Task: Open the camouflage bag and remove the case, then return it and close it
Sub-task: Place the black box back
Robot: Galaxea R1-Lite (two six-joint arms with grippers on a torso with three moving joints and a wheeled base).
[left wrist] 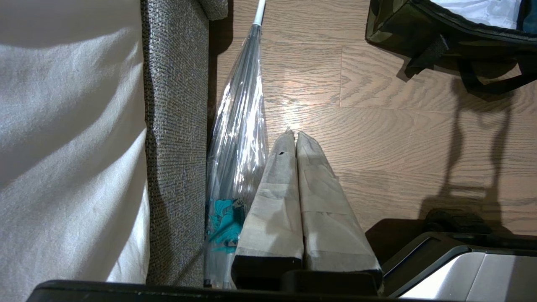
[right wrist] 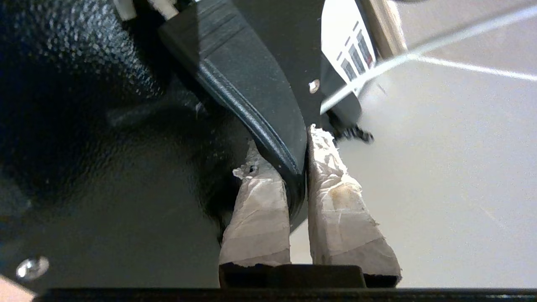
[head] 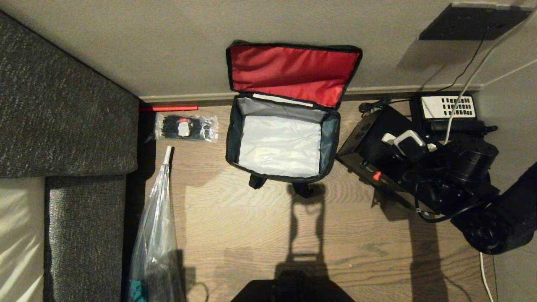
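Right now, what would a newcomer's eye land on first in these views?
First the camouflage bag, standing open mid-floor against the wall, its red lid lining folded back and the pale grey interior bare. Then, to its right, the black case with its red knob, out of the bag and gripped by its handle in the right end effector. The left end effector is parked shut beside a clear umbrella by the sofa.
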